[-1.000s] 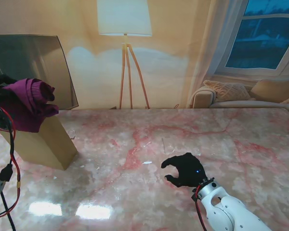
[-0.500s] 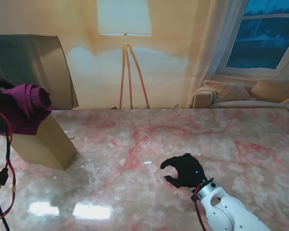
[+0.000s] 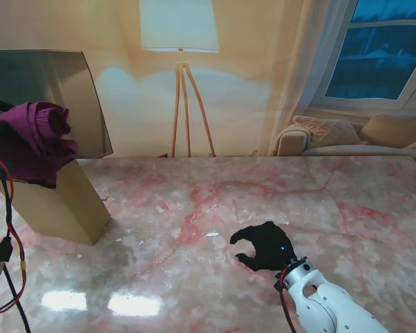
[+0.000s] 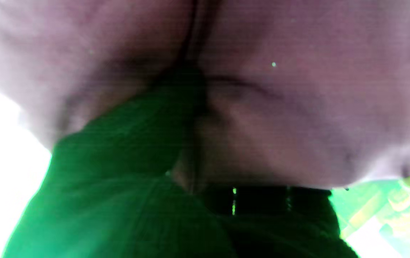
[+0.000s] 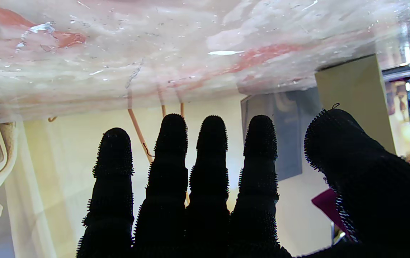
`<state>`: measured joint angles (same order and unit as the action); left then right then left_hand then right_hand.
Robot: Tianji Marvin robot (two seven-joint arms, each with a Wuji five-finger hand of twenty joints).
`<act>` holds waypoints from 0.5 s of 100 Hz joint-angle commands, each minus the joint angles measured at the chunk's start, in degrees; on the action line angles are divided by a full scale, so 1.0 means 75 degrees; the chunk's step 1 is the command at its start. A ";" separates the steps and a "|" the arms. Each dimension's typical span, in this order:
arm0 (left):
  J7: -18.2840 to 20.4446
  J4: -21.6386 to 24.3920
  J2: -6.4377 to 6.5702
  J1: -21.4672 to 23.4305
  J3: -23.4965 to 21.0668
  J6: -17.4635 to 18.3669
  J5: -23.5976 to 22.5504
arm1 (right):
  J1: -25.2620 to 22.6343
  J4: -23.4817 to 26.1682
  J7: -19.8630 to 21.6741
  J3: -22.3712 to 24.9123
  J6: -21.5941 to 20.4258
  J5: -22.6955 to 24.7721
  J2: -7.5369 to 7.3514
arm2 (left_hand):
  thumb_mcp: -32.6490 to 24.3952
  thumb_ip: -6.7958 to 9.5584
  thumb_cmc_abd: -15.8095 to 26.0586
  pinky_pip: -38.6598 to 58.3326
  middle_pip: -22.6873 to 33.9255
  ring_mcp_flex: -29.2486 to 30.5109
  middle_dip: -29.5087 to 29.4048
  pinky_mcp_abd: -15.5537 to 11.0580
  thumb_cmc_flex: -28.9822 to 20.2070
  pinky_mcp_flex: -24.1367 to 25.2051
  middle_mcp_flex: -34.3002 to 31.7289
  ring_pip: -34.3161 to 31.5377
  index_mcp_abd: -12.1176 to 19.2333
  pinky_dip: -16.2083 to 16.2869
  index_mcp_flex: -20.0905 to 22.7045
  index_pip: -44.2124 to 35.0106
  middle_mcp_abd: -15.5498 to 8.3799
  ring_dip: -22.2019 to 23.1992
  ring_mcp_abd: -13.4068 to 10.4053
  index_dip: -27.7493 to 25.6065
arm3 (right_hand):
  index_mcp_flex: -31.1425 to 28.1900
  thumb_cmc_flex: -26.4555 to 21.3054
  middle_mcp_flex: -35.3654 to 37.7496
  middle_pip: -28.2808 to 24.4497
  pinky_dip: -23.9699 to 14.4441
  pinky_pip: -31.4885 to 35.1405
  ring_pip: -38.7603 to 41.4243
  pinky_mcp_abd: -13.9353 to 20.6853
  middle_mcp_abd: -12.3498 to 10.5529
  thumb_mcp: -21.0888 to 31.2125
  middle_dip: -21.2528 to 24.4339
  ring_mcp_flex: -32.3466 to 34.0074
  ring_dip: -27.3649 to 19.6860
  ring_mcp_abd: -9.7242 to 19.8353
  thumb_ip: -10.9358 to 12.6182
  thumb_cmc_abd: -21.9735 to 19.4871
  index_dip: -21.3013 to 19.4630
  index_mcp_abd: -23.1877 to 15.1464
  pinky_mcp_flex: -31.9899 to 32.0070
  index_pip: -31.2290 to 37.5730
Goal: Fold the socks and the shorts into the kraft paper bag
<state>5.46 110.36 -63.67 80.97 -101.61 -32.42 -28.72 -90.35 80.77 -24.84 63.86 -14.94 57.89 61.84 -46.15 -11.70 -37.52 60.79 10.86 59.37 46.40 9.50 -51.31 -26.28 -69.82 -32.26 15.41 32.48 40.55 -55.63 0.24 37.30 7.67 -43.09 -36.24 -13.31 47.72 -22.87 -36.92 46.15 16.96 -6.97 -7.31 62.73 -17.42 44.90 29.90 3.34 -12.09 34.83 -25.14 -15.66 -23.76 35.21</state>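
The left robot hand itself lay partly hidden at the stand view's left edge, but its wrist view was filled with bunched maroon cloth (image 4: 280, 118), so it looked closed on the shorts (image 3: 31, 142), held over the open mouth of the kraft paper bag (image 3: 62, 205) at the table's (image 3: 263, 187) left end. The right robot hand (image 3: 265, 245) hung empty, fingers loosely spread, above the marble nearer to me. No socks could be made out. Judging by this, bagging was under way: next, lower the cloth well inside and let go
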 commanded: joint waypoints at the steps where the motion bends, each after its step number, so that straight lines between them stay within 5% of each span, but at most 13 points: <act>1: -0.0191 -0.0054 -0.0065 -0.0053 0.0005 0.0143 0.0143 | -0.0032 -0.0006 -0.0018 -0.0047 -0.0045 0.0010 0.0047 | -0.0375 0.0260 0.0126 -0.0041 0.0141 0.0036 0.0211 -0.0206 -0.0429 0.0083 -0.0018 0.0200 0.0307 0.0021 0.0004 -0.0337 -0.0634 0.0074 -0.0216 -0.0256 | 0.0217 0.0100 -0.0150 0.0016 -0.0200 0.0066 -0.0089 -0.0152 0.0115 -0.0138 0.0014 -0.0043 0.0112 -0.0046 0.0445 -0.0041 0.0004 -0.0081 0.0072 -0.0186; 50: 0.0896 -0.0408 0.0254 0.0175 0.0017 0.0716 -0.0854 | -0.0042 -0.0015 -0.0019 -0.0035 -0.0070 -0.0045 0.0060 | -0.0490 0.0221 0.0074 -0.0127 0.0158 -0.0007 0.0234 -0.0058 -0.0370 0.0212 -0.0074 0.0219 0.0061 0.0031 0.0013 -0.0195 -0.0441 0.0118 -0.0138 -0.0200 | 0.0260 0.0129 -0.0126 -0.0021 -0.0214 0.0070 -0.0024 -0.0166 0.0113 -0.0165 -0.0029 -0.0013 0.0180 -0.0070 0.0447 -0.0076 0.0009 -0.0100 0.0076 -0.0200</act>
<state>11.58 107.72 -62.29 81.75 -101.47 -27.78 -34.94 -90.56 80.70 -24.84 63.85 -15.17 57.46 61.95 -46.15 -11.70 -37.52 60.01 10.85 59.36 46.84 9.47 -51.32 -24.93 -69.77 -31.68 15.46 32.48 40.56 -55.63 0.24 37.34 7.65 -43.97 -36.24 -13.31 47.72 -22.87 -36.92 46.15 16.96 -6.98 -7.30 62.38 -17.42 44.90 29.90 3.32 -12.09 34.82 -25.14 -15.66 -23.75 35.20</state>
